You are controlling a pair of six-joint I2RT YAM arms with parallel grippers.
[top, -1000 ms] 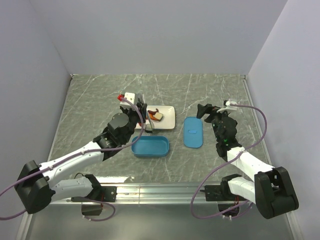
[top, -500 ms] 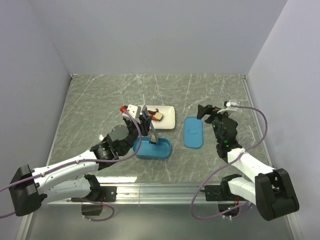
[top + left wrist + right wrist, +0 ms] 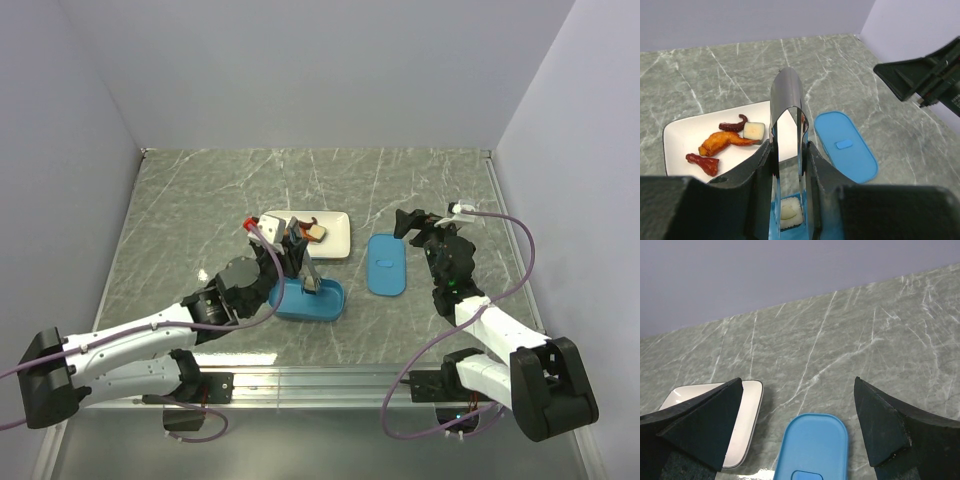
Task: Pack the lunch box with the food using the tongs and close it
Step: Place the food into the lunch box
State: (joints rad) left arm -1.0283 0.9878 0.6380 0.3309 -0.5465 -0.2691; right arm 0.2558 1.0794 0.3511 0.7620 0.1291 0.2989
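Your left gripper (image 3: 296,256) sits just left of centre in the overhead view, its jaws pressed together on the thin grey metal tongs (image 3: 787,116), squeezing the two slender legs into a narrow V. The tongs point down into the shallow bright blue plastic lunch box (image 3: 328,306), which lies below centre of the frame, just beneath the white rectangular plate (image 3: 338,240). In the left wrist view you see a whitish cube of food (image 3: 790,212) pinched between the tong tips, with the blue of the box behind it; you cannot tell whether it touches the box floor. The rest of the food is on the plate at the left of that view: an orange curved piece (image 3: 720,143), a dark red piece (image 3: 702,161) at lower left of it, a dark curled bit (image 3: 735,125) above it, and another whitish cube (image 3: 754,130) touching the orange piece's right end. The flat blue lid (image 3: 386,264) with its small centre tab lies on the marbled grey table (image 3: 200,200), right of the plate and apart from the box. Your right gripper (image 3: 422,224) hangs at centre right, near the lid's upper right edge, its fingers (image 3: 700,420) spread wide with nothing between them.
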